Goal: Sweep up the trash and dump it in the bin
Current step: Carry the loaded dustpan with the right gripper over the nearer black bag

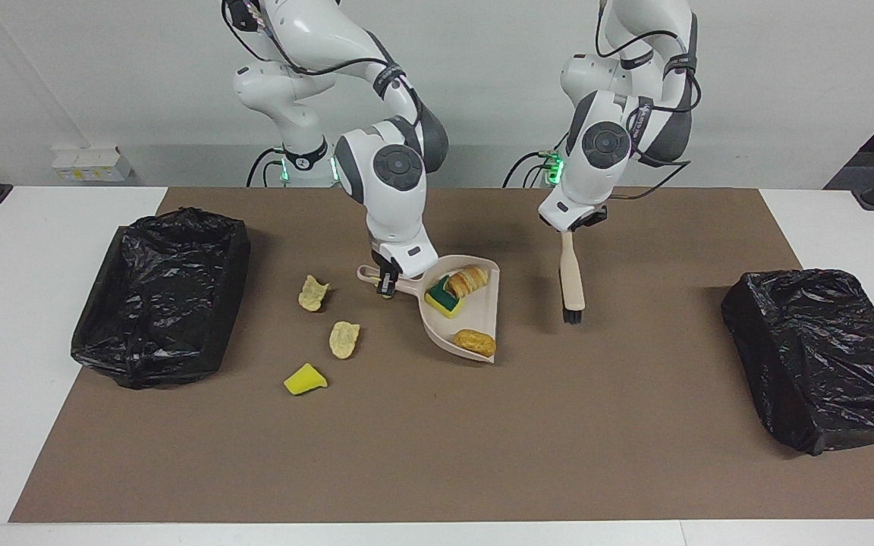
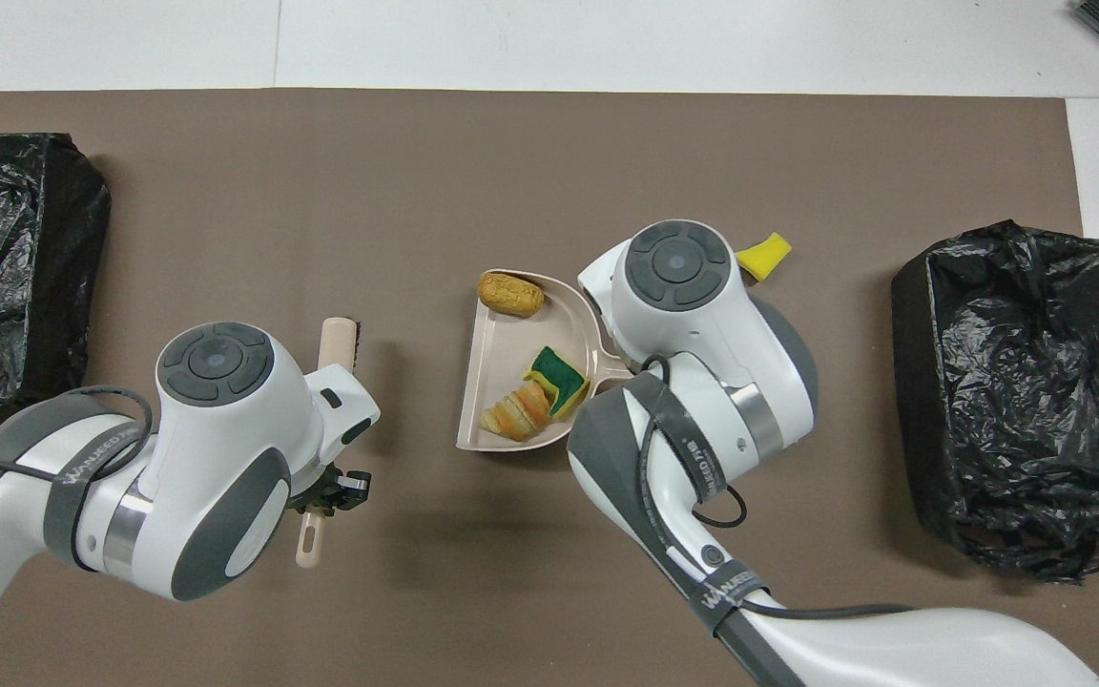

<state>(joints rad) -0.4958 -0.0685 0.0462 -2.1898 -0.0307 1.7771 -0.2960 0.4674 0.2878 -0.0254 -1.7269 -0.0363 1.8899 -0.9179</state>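
In the facing view, going from the black bin (image 1: 160, 296) at nine o'clock, four scraps are lying on the brown mat (image 1: 437, 440): two pale foam bits (image 1: 313, 293), a yellow chunk (image 1: 305, 380) pointing toward three o'clock, and another scrap almost hidden by the right gripper (image 1: 386, 286). That gripper is clamping the dustpan (image 1: 482, 318) handle, its mouth opening toward four o'clock with three pieces inside. The left gripper (image 1: 567, 231) is gripping the brush (image 1: 572, 282) (long axis twelve-to-six, bristles down); overhead, the right arm is hiding both foam bits.
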